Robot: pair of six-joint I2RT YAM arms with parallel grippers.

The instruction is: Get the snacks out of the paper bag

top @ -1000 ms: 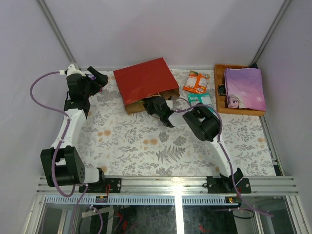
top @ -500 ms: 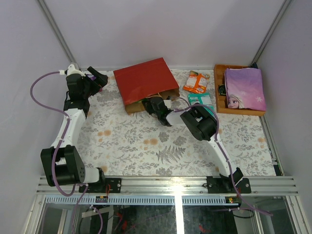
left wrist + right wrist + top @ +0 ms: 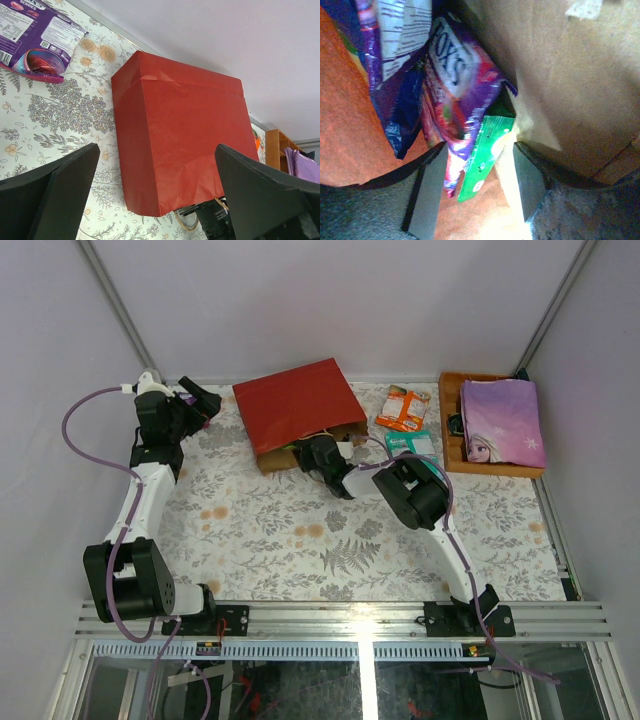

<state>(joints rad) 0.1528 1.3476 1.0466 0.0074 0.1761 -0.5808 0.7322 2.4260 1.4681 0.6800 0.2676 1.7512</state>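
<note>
Now, the right gripper (image 3: 318,452) was in at the mouth of the red paper bag (image 3: 298,415), upper centre of the overhead view. In its wrist view the jaws stood part-way open, straddling the ends of a purple packet (image 3: 465,85) and a green packet (image 3: 485,155). A gap showed by the right-hand finger, so nothing was clamped. A dark blue packet (image 3: 400,115) lay further left inside. The left gripper (image 3: 156,150) hung wide open and empty at the overhead view's upper left. Outside the bag lay an orange packet (image 3: 403,407), a teal packet (image 3: 412,443) and, upper left in the left wrist view, a berries packet (image 3: 37,37).
</note>
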